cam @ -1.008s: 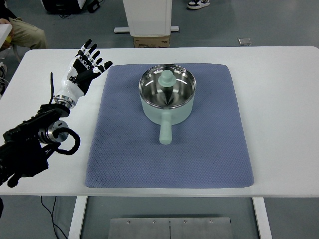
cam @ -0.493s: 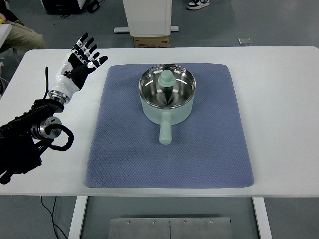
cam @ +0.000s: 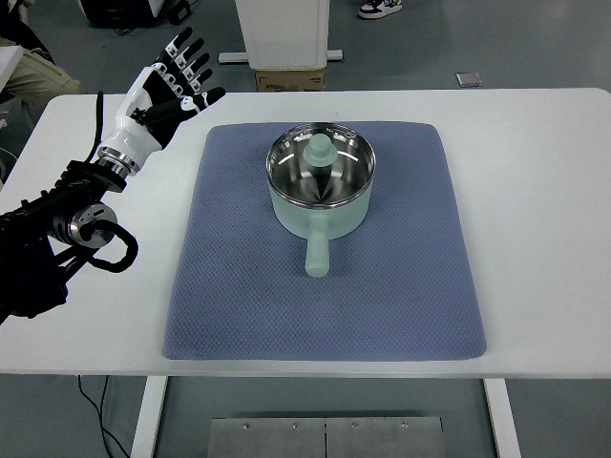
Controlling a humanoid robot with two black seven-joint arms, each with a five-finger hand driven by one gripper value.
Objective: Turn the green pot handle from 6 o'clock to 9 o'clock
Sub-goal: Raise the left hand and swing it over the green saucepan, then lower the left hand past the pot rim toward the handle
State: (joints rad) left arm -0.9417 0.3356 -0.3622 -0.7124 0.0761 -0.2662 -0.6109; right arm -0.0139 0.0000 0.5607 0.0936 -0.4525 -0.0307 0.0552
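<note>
**Left hand lifting toward the table's far edge, pot untouched**

Since the earlier frames, the left hand (cam: 164, 88) is rising up the picture toward the far left corner of the white table (cam: 535, 191), away from the blue mat (cam: 401, 286). Its fingers (cam: 191, 59) are spreading wide and holding nothing. The black arm is coming in from the left edge. The green pot (cam: 320, 181) is sitting on the far half of the mat, well apart from the hand, and its handle (cam: 316, 253) is pointing straight toward the near edge, at 6 o'clock.
</note>
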